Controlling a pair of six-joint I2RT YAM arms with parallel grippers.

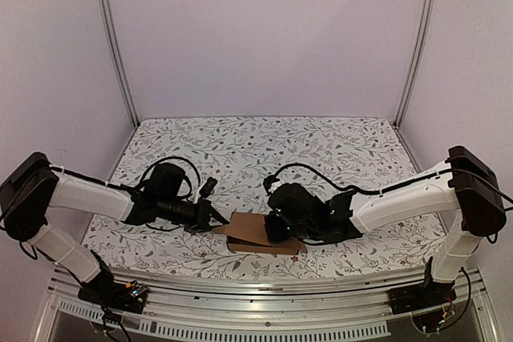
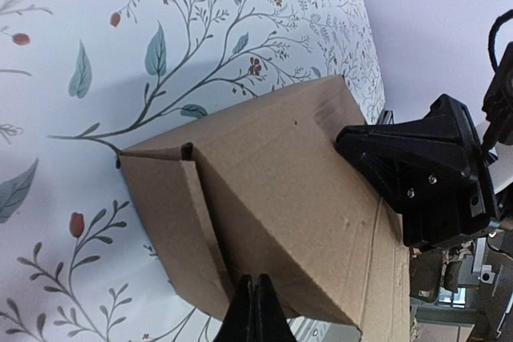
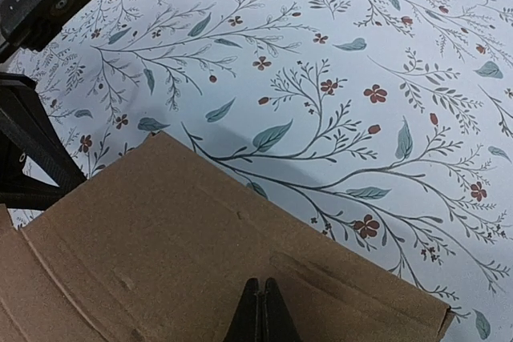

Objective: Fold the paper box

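Note:
The paper box [image 1: 255,232] is plain brown cardboard, partly folded, and lies on the flowered table between my two grippers. In the left wrist view the box [image 2: 296,190] has a side flap [image 2: 164,214] bent down and a large panel raised at a slant. My left gripper [image 2: 255,292] is shut, with its tips at the crease between that flap and the panel and nothing between the fingers. My right gripper [image 3: 261,295] is shut, its tips on the box's top panel [image 3: 160,230]. In the top view the left gripper [image 1: 215,220] is at the box's left edge and the right gripper [image 1: 277,230] is over its right part.
The table [image 1: 321,150] has a white cloth with a leaf and flower print. Pale walls and two metal posts [image 1: 115,46] enclose it. The right gripper's black body [image 2: 425,170] shows in the left wrist view, and the left arm's black parts [image 3: 28,142] show in the right wrist view.

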